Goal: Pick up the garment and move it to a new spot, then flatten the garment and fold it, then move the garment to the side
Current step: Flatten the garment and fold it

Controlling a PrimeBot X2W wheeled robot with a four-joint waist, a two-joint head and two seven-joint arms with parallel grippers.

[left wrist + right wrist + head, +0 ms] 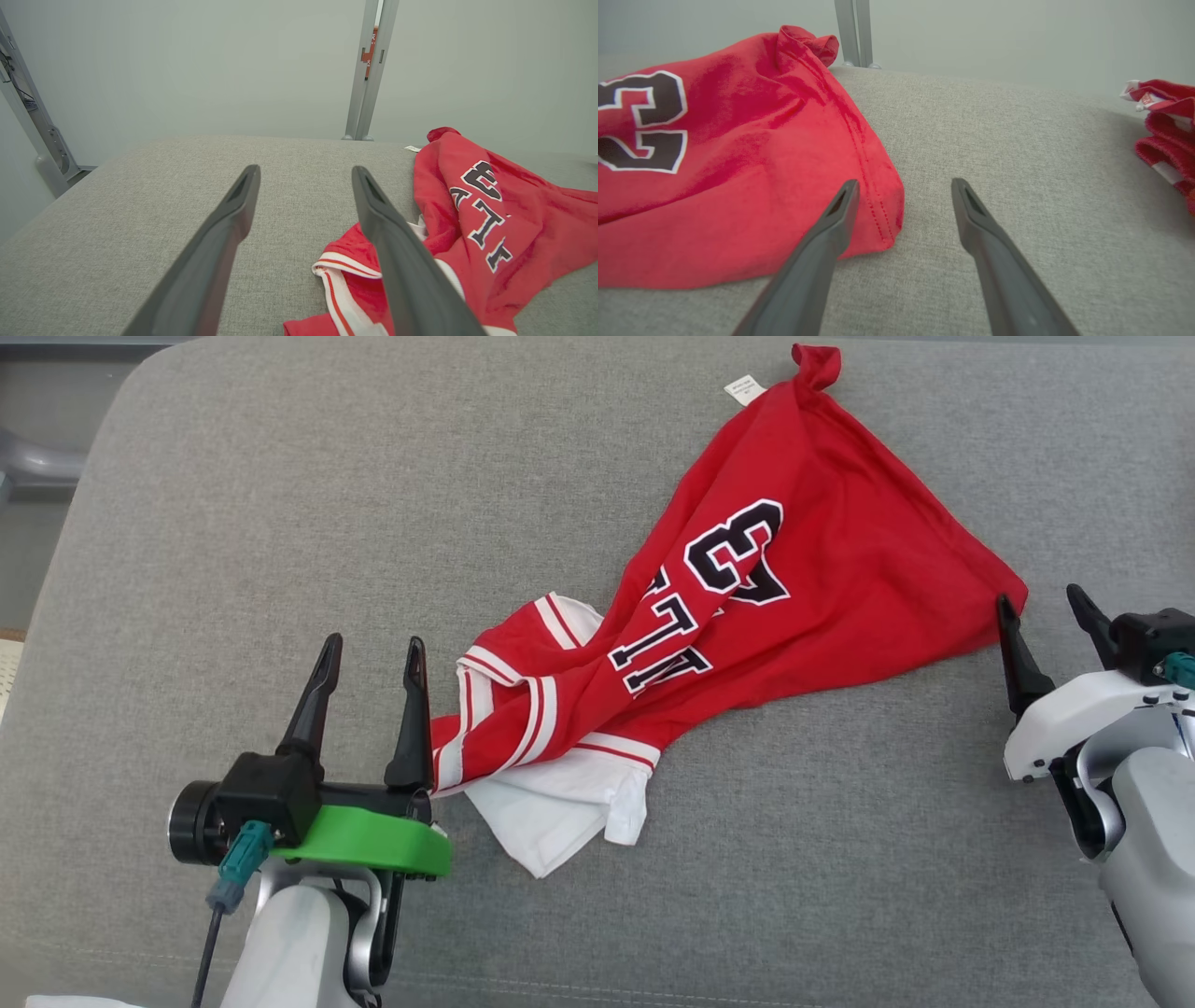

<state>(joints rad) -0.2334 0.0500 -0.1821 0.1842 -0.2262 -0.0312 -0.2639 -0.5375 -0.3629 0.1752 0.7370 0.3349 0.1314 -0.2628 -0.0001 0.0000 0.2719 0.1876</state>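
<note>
The crumpled red jersey with black numbers (794,551) lies on the gray fabric surface (280,523). The left hand (373,649), fingers apart, is beside its near left end. The right hand (1041,597), fingers apart, is beside its right corner.

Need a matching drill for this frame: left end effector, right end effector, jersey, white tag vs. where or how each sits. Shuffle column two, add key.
Column one:
1. left end effector
2. right end effector
3. jersey
4. white tag

Column two:
A. at the jersey's far tip
B. open, by the plain red corner
C. rumpled, lying diagonally on the grey cushion
D. open, by the white-striped end

Pairs: 1-D, 2-B, 3-C, 4-A.
</note>
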